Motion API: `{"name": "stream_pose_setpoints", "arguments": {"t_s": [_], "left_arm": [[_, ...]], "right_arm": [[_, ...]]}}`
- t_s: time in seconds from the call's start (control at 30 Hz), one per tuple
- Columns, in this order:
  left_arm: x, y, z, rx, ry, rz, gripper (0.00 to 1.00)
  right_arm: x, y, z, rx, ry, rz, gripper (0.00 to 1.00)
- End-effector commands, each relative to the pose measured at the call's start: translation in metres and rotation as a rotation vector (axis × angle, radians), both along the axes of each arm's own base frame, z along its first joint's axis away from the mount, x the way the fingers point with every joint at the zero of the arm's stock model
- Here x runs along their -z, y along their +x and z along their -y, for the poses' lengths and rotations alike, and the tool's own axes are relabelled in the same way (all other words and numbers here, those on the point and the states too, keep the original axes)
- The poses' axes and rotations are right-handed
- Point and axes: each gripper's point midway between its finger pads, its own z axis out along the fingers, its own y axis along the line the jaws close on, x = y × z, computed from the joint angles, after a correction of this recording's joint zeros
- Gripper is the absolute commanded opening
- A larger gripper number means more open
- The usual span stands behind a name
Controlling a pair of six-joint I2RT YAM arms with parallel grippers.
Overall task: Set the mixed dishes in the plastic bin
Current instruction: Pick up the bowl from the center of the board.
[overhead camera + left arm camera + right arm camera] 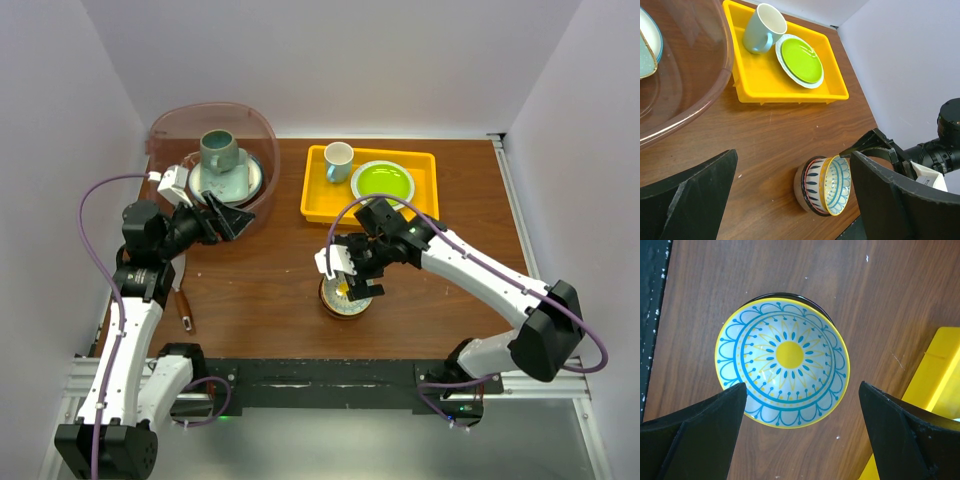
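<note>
Right gripper [802,385]: fingers [700,435] spread wide, nothing held, hanging straight over the patterned bowl [782,355], no contact visible. Directly below: that yellow-rimmed bowl nested in a striped bowl [810,185], seemingly crooked rather than seated flat, both on the table [260,290]. Main risk: pinching only the upper rim and lifting one bowl, with the lower one dragged, tipped or dropped. Cause: loose crooked nesting plus slick glazed rims. Second risk: off-centre descent, one finger landing on the rim instead of beside it, stack shoved sideways. Just beyond the gripper, away from the bases: yellow tray [315,195] with small white cup [338,160] and lime-green plate [383,182]. Not task items, but some chance of clipping the tray wall on the swing-out. Well off toward the left arm: plastic bin [255,125], already holding teal mug [218,152] and plates [652,37]. Left gripper [794,155] also spread apart, empty, just beside the bin's near wall, so a collision risk for the right arm on a carry across. Last: a hard release onto crockery in the bin, likely chipping.
</note>
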Motion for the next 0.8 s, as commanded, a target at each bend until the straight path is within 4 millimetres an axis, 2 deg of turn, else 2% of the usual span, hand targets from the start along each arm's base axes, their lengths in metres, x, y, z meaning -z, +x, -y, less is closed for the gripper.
{"name": "stream_pose_setpoints", "arguments": {"t_s": [0.0, 0.07, 0.2, 0.3, 0.5, 0.73, 0.77], "left_arm": [[-0.012, -0.003, -0.001, 0.01, 0.018, 0.05, 1.0], [-0.01, -0.004, -0.001, 0.009, 0.02, 0.047, 1.0], [-0.01, -0.005, -0.002, 0.008, 0.022, 0.047, 1.0], [-0.01, -0.005, -0.002, 0.006, 0.023, 0.047, 1.0], [-0.01, -0.005, -0.002, 0.006, 0.023, 0.047, 1.0], [-0.01, -0.004, -0.001, 0.009, 0.022, 0.046, 1.0], [-0.009, -0.003, -0.002, 0.008, 0.022, 0.043, 1.0]], "right_arm": [[-0.014, 0.003, -0.011, -0.025, 0.054, 0.0, 0.98], [-0.012, 0.008, -0.011, -0.007, 0.053, 0.011, 0.98], [-0.01, 0.035, -0.017, 0.112, 0.063, 0.064, 0.96], [-0.008, 0.048, -0.02, 0.151, 0.063, 0.095, 0.94], [0.001, 0.053, -0.026, 0.157, 0.059, 0.085, 0.82], [0.016, 0.056, -0.02, 0.162, 0.025, 0.102, 0.68], [0.018, 0.057, -0.02, 0.165, 0.023, 0.103, 0.63]]}}
